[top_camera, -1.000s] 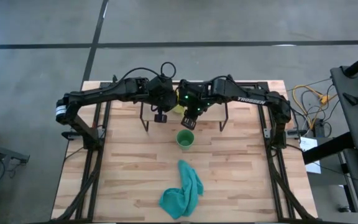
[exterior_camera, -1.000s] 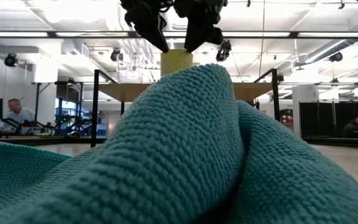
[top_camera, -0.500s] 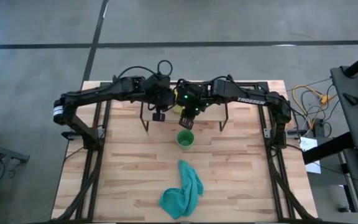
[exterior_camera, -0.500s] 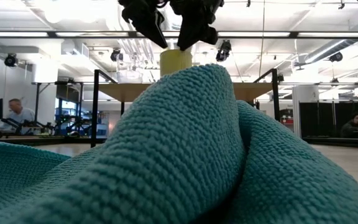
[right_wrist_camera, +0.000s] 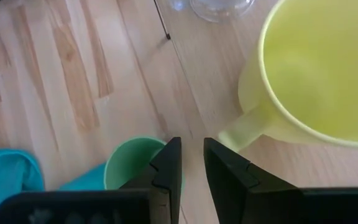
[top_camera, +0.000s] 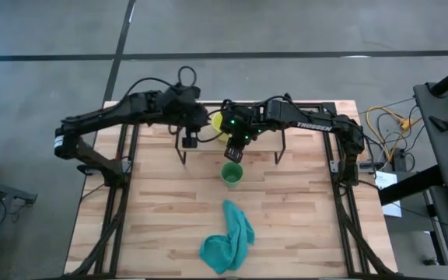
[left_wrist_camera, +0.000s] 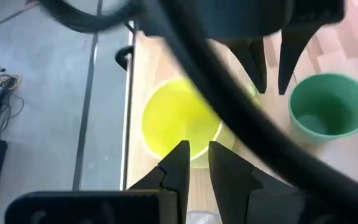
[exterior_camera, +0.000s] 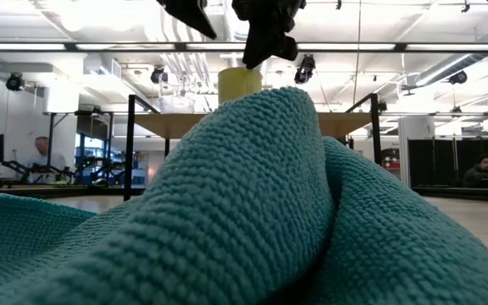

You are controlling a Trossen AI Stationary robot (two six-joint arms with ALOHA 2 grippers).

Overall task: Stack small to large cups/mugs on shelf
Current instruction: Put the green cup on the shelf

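**Desk:** Wooden surface (top_camera: 302, 225) first, front to back. What lies nearest?

**Photographer:** A crumpled teal cloth (top_camera: 228, 237) lies at the front edge, no part of the job. Behind it a green plastic cup (top_camera: 232, 173) stands upright on the surface, mouth up, not yet on the shelf.

**Desk:** And the arms?

**Photographer:** Right gripper (top_camera: 235, 148) hangs just behind and above the green cup. Its fingers are open and hold nothing. Left gripper (top_camera: 187, 141) hovers off to the left of it, fingers likewise open and empty.

**Desk:** So which arm is placed for the cup?

**Photographer:** The right one, by my reading. The cup sits almost straight below its fingers, a little to the front. The left is well to one side. The fingers are already open to take the rim.

**Desk:** Farther back?

**Photographer:** A low shelf with a light wooden top and black legs (exterior_camera: 350, 124) carries a yellow handled mug (top_camera: 217, 122), upright, with its handle turned toward the right fingers. A small clear glass cup (right_wrist_camera: 219, 6) stands beside the mug on the same top.
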